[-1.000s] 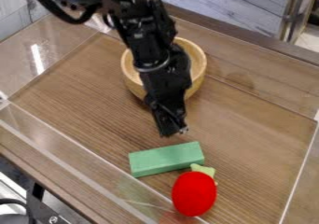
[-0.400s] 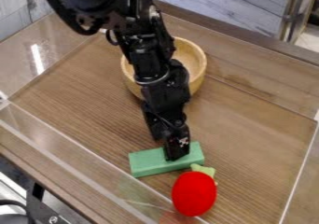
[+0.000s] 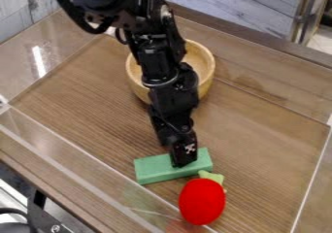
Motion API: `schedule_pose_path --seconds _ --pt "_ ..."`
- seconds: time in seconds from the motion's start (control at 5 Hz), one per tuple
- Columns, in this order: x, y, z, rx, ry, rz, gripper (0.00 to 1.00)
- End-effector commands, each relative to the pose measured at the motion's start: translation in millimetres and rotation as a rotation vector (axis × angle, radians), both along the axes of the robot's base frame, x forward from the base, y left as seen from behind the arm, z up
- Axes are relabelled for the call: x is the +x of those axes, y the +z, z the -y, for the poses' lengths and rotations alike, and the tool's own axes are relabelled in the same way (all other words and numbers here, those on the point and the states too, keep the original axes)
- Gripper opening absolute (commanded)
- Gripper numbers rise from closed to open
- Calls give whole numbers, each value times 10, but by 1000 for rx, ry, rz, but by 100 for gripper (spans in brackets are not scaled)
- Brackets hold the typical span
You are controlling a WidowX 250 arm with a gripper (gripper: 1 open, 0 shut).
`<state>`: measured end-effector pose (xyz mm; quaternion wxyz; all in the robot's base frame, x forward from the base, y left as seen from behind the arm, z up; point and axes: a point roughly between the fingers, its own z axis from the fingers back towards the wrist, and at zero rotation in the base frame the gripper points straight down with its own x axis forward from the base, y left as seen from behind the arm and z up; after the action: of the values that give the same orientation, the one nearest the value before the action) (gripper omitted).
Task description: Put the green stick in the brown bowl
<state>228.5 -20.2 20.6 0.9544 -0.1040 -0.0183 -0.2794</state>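
Note:
The green stick lies flat on the wooden table near the front. My gripper points steeply down over its right half, fingers open and straddling it. I cannot tell whether the fingers touch the block. The brown bowl stands behind the arm, partly hidden by it, with its pale inside showing.
A red round toy with a small green leaf sits just in front of the stick's right end. A clear plastic wall runs along the front and left of the table. A chair leg stands at the back right.
The gripper has come down from above the table onto the stick's right half. Its fingers have opened. The stick and bowl have stayed put.

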Motion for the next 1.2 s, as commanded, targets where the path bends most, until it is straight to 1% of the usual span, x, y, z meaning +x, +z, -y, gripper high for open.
schedule_pose_path --seconds 0.0,0.4,1.0 --pt "-95 -68 19 24 -62 -51 100" --pt "-179 -83 44 40 -121 -99 100" --pt "-303 -109 51 51 -182 -160 100"
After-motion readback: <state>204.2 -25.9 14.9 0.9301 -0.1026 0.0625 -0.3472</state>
